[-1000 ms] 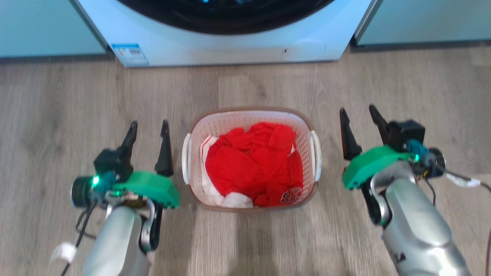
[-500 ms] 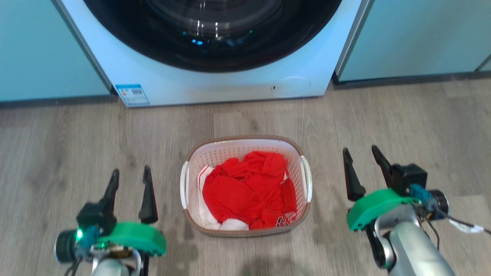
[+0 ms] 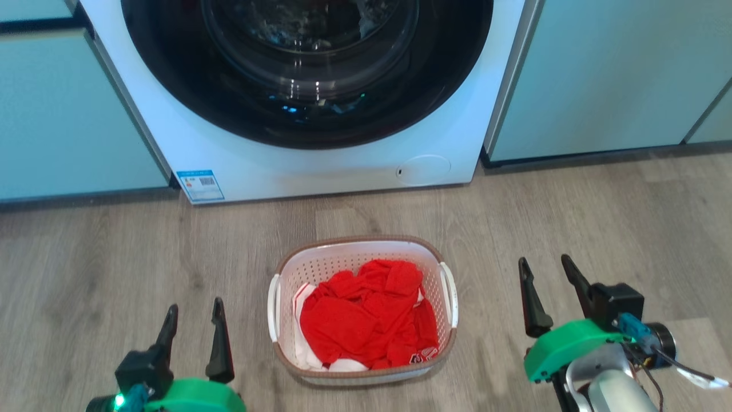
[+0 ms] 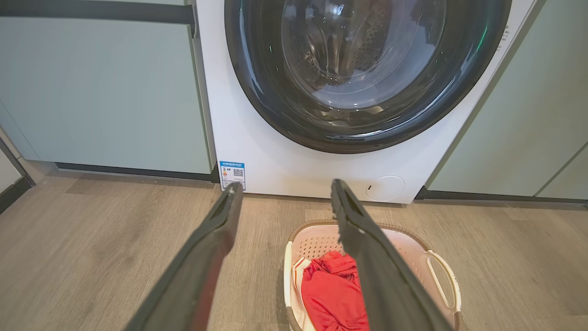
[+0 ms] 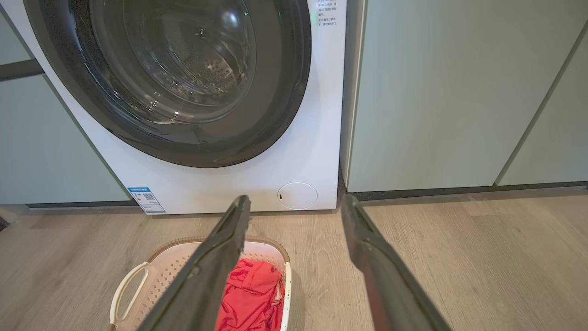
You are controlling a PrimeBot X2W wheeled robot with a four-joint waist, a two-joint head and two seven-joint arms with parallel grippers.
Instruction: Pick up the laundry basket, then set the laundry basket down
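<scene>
The small white perforated plastic laundry basket (image 3: 320, 269) with brown rim stood on the wood floor (image 3: 114, 257) between the left gripper (image 3: 194, 306) and right gripper (image 3: 544, 261), both jaws wide, empty and clear of it; no lift appeared underway, and any would require closing inward onto its side handles (image 3: 273, 300).

1. White washing machine (image 3: 343, 166): a front-loader with a round glass door (image 3: 309, 68) in a dark rim.
2. Blue-and-white sticker (image 3: 199, 185): on the washing machine's front, at its lower left corner.
3. Round cover (image 3: 423, 169): low on the washing machine's front, toward its right.
4. Pale green cabinets: one just left of the washing machine (image 3: 57, 114), one just right of it (image 3: 600, 74).
5. Grey-brown plank floor (image 3: 114, 257): stretches out before the washing machine.
6. Red cloth (image 3: 354, 326): bunched, white cloth at its edge, in front of the washing machine and apart from it.
</scene>
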